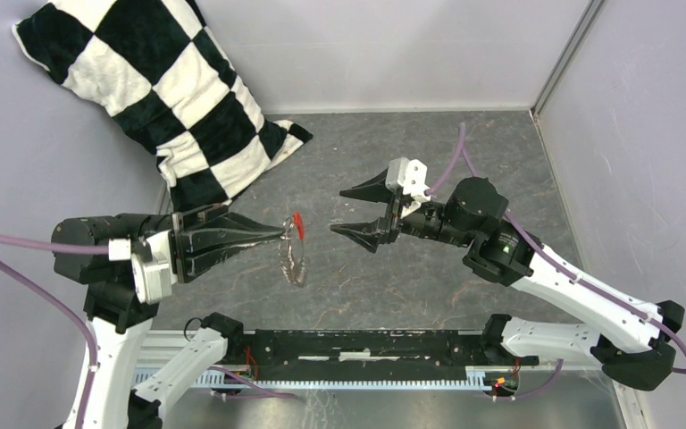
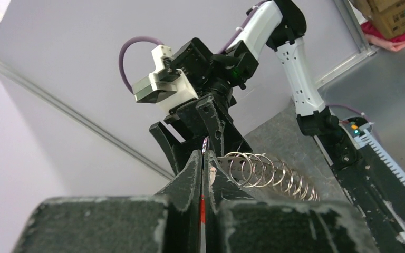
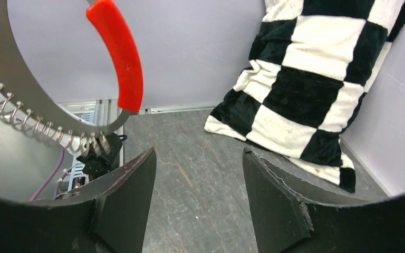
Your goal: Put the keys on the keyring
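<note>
Off the left claw (image 1: 284,234), clamped shut, hangs the keyring (image 1: 296,261); the right claw (image 1: 337,212) gapes empty near it.

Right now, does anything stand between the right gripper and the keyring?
Nothing visible does. The right gripper is open and faces the keyring across open air. The keyring hangs from the shut left gripper. The checkered pillow lies off to the far left, out of that line.
</note>
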Tool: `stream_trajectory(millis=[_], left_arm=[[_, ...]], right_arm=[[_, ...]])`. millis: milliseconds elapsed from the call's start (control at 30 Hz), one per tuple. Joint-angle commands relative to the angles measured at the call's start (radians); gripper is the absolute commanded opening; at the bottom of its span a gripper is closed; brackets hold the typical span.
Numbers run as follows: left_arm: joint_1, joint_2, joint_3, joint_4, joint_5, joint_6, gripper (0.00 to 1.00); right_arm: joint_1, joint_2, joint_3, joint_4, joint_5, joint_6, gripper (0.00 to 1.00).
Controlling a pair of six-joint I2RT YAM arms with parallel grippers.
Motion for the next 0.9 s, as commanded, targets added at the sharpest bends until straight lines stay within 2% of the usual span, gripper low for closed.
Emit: stream_trajectory(millis=[0, 133, 467, 867], left_arm=[[0.001, -0.038, 0.010, -0.119, 0.082, 0.284, 0.02], [0.006, -0.060, -0.013, -0.207, 0.079, 0.518, 0.02], [0.010, -0.070, -0.044, -0.286, 0.078, 0.828, 0.02], [0.011, -0.101, -0.074, -0.292, 0.094, 0.955, 0.02]], right_arm=[[-0.004, -0.007, 0.029, 0.054, -0.050, -0.002, 0.68], [-0.004, 0.005, 0.044, 0.043, -0.056, 0.001, 0.68], [-0.004, -0.007, 0.029, 0.046, -0.046, 0.003, 0.68], [-0.004, -0.002, 0.029, 0.051, -0.042, 0.001, 0.67]])
